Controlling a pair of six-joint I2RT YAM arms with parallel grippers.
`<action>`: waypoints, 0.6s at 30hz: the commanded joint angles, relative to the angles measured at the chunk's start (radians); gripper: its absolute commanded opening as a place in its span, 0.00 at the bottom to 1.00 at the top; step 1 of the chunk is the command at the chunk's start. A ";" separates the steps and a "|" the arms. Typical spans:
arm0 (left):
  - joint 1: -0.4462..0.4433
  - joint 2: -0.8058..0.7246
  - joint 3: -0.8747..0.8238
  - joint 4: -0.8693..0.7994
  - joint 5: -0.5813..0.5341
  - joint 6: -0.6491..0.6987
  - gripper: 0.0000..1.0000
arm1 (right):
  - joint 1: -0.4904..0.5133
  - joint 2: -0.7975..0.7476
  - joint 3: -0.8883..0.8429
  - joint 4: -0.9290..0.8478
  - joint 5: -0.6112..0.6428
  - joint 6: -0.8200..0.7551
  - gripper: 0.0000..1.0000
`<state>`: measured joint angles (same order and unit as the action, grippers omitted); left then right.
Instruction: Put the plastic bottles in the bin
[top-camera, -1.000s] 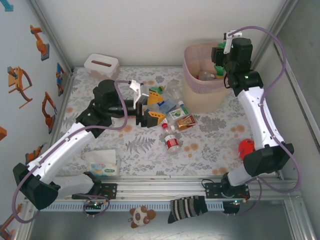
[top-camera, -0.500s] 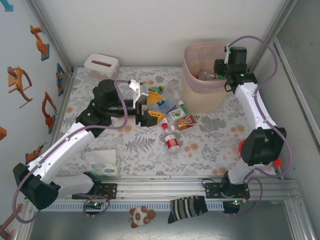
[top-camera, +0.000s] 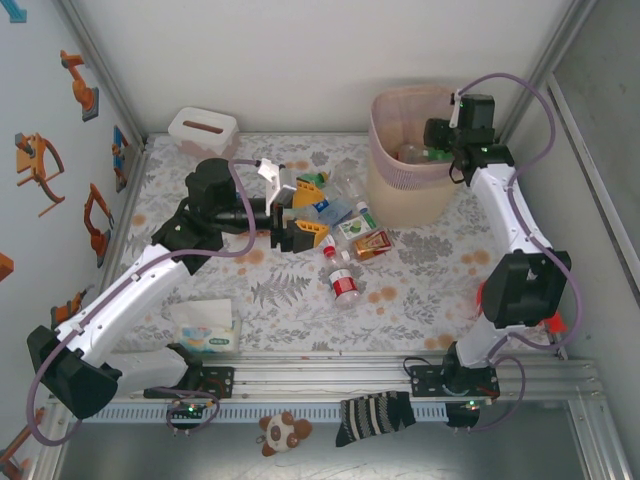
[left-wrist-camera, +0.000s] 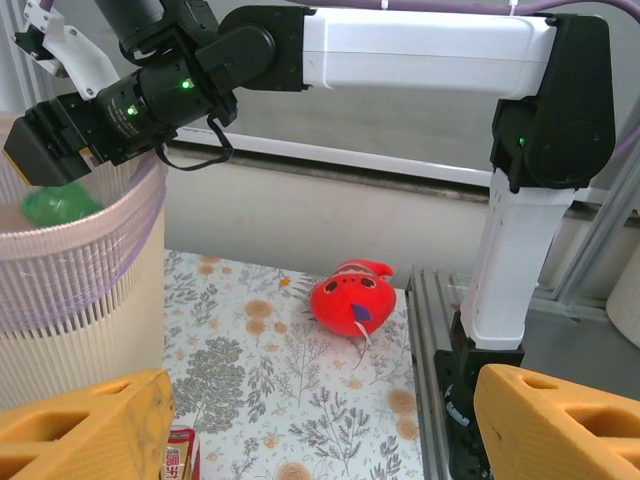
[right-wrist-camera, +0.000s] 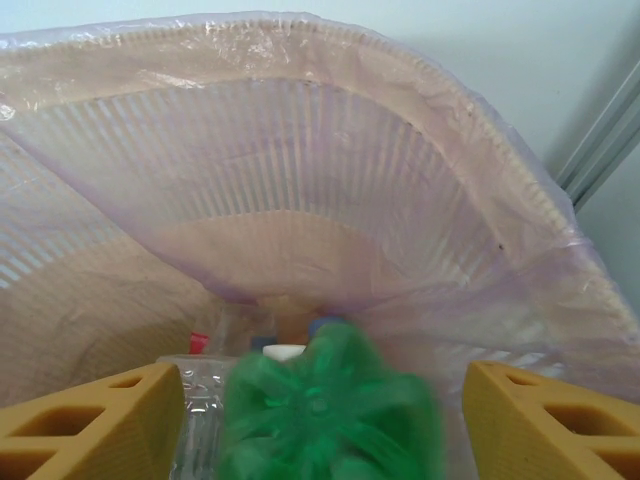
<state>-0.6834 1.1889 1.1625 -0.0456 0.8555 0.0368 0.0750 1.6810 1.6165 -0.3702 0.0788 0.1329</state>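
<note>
My right gripper (top-camera: 433, 136) (right-wrist-camera: 322, 425) hangs over the bin (top-camera: 408, 195), a beige ribbed basket with a pink liner (right-wrist-camera: 300, 150). Its jaws are open. A blurred green bottle (right-wrist-camera: 325, 410) sits between the fingers with a gap on each side, base toward the camera; it also shows at the bin's rim (left-wrist-camera: 58, 205). Clear bottles (right-wrist-camera: 200, 395) lie inside the bin. Several plastic bottles (top-camera: 345, 222) lie in a pile left of the bin, one with a red label (top-camera: 344, 285) nearer. My left gripper (top-camera: 303, 213) (left-wrist-camera: 320, 430) is open and empty above that pile's left side.
A red plush toy (top-camera: 491, 295) (left-wrist-camera: 352, 298) lies by the right arm's base. A white tissue box (top-camera: 203, 131) stands at the back left. A soft tissue pack (top-camera: 207, 330) lies near the left arm's base. Walls close in on both sides.
The right arm came down from above to the bin's mouth. Its jaws then widened and let go of the green bottle. The left arm stayed still.
</note>
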 joint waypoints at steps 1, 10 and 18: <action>0.007 -0.012 -0.014 0.014 0.010 0.007 0.78 | -0.012 -0.048 0.033 -0.068 0.004 0.023 0.75; 0.011 -0.008 -0.018 0.008 -0.020 0.003 0.78 | -0.012 -0.100 0.065 -0.095 -0.044 0.041 0.70; 0.029 0.028 -0.002 -0.070 -0.166 0.000 0.77 | -0.012 -0.081 0.163 -0.214 -0.081 0.043 0.56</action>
<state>-0.6640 1.1984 1.1522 -0.0746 0.7532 0.0364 0.0711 1.6062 1.7164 -0.5106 0.0151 0.1673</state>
